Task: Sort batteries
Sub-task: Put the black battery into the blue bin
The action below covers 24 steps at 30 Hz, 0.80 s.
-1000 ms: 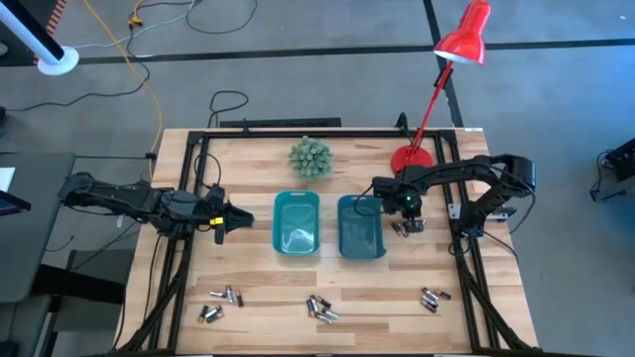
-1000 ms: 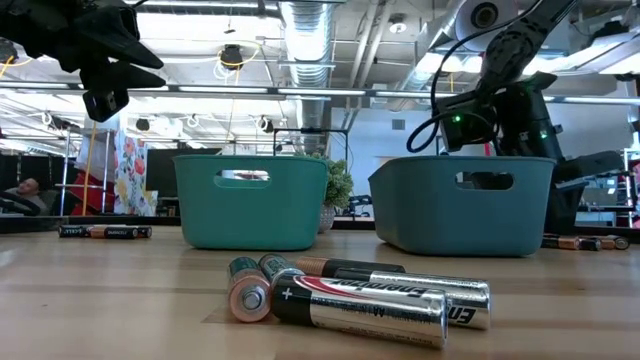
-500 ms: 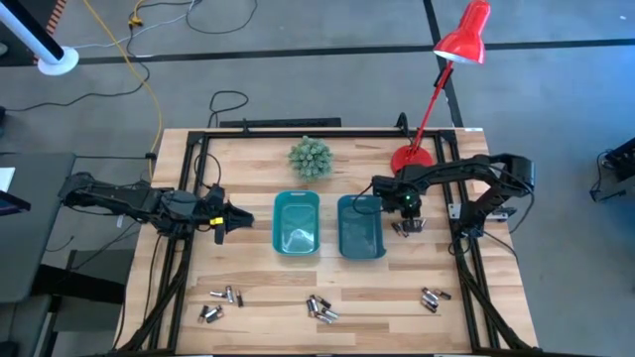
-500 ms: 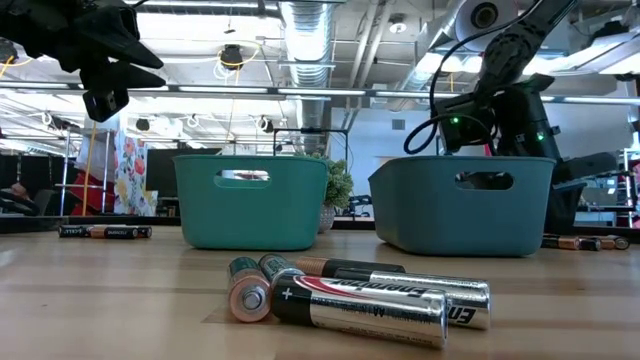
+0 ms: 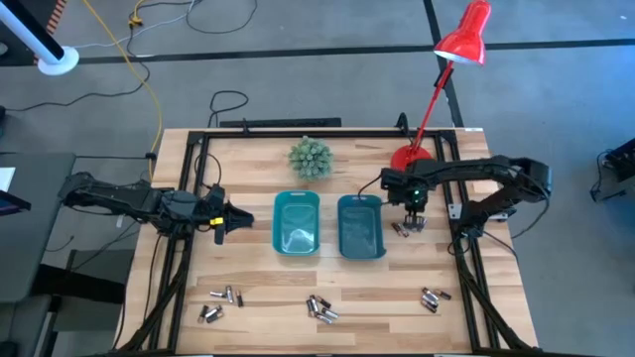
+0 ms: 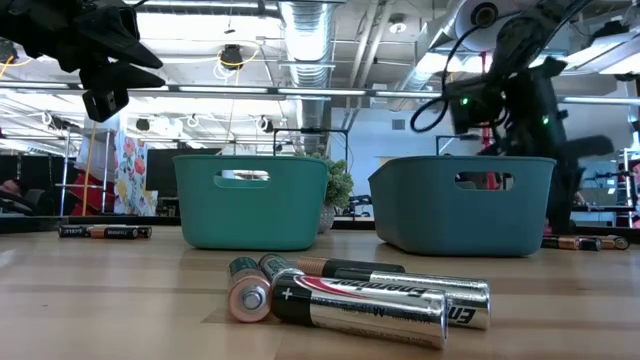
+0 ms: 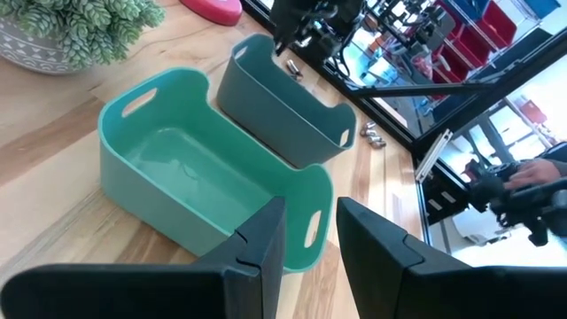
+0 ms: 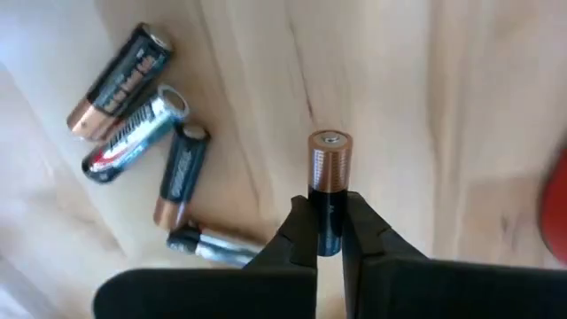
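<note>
So, right gripper (image 8: 329, 232) pinching a battery (image 8: 329, 182) mid-body, above the table just beside the darker bin (image 5: 359, 228). Probably slick, stiff and rollable, so best gripped across the middle. Left gripper (image 7: 306, 232) narrowly open, waiting near the lighter bin (image 7: 115, 159).

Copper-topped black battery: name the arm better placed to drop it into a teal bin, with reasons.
Right. The right gripper is shut on the copper-topped black battery and hangs beside the darker teal plastic bin. The left gripper waits empty beside the lighter teal plastic bin.

right hand (image 8: 329, 232) clamped, left hand (image 7: 306, 232) parted
</note>
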{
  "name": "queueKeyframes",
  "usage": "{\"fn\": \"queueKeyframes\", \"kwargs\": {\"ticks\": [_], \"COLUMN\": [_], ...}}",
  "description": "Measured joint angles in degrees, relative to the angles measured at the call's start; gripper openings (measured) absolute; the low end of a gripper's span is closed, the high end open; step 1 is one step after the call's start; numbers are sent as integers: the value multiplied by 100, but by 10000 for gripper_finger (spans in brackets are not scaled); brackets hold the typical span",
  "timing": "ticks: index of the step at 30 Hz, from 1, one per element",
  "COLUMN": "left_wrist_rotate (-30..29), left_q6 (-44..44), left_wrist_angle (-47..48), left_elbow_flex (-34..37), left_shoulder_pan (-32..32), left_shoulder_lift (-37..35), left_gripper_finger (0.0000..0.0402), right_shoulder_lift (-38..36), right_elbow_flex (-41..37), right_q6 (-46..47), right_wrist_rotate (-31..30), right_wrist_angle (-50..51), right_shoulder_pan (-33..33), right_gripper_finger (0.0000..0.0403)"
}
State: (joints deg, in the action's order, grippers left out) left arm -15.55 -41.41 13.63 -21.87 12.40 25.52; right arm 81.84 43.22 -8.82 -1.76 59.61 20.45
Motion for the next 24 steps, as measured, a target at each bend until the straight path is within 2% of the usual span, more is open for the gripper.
{"fn": "queueKeyframes", "kwargs": {"ticks": [7,13,18,24], "left_wrist_rotate": [0,-1,-24,-26], "left_q6": [0,56,61,62], "left_wrist_angle": [20,24,25,32], "left_elbow_flex": [0,0,0,0], "left_shoulder_pan": [-2,-1,0,0], "left_shoulder_lift": [0,0,0,-2], "left_gripper_finger": [100,100,100,100], "right_shoulder_lift": [-890,-1257,-907,89], "right_elbow_flex": [458,1574,2773,3912], "right_q6": [689,1292,1605,1653], "right_wrist_rotate": [2,2,2,2], "right_wrist_angle": [715,1097,1173,1161], "right_shoulder_pan": [-19,-198,-593,-1267], "right_gripper_finger": [17,17,17,17]}}
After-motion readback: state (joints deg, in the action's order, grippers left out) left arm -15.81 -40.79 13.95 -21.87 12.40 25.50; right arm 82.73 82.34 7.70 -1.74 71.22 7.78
